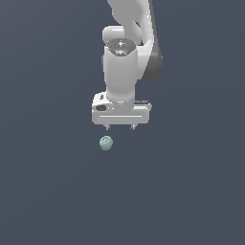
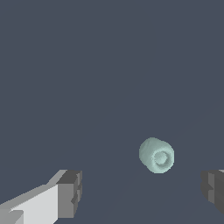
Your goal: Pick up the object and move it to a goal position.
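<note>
Exterior view: the white robot gripper (image 1: 120, 127) is being held with its fingers spread wide, gripping nothing. The small pale teal-green lumpy ball (image 1: 106, 142) is being seen just below it, apart, toward the exterior view's left; in the wrist view the ball (image 2: 156, 155) is lying beyond the dark finger pads (image 2: 70, 192).

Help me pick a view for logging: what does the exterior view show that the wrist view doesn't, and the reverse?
Only the exterior view shows the white arm and the whole gripper above the ball, which lies toward the exterior view's left of it. Only the wrist view shows the dimple on the ball and the dark pads of the fingers close up. Both show the ball ungrasped and the fingers spread.
</note>
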You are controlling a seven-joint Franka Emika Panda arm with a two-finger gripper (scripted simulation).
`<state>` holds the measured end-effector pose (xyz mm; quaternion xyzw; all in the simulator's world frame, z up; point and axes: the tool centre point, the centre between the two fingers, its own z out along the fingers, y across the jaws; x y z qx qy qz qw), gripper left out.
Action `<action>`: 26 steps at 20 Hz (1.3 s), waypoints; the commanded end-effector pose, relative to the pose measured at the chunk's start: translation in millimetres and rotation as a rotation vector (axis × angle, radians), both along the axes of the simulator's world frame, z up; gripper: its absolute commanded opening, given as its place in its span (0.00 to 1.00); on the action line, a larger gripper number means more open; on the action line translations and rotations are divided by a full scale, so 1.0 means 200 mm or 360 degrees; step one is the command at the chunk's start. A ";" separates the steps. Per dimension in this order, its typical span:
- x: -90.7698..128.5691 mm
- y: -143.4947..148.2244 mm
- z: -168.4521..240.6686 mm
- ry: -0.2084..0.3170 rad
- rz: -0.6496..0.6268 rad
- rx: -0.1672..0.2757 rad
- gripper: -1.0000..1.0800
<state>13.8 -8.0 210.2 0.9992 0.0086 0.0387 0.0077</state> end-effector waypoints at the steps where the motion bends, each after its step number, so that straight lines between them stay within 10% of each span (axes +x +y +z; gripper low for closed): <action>1: 0.00 0.00 0.00 0.0000 0.0000 0.0000 0.96; 26: -0.01 -0.16 -0.13 0.0018 -0.0269 0.0031 0.96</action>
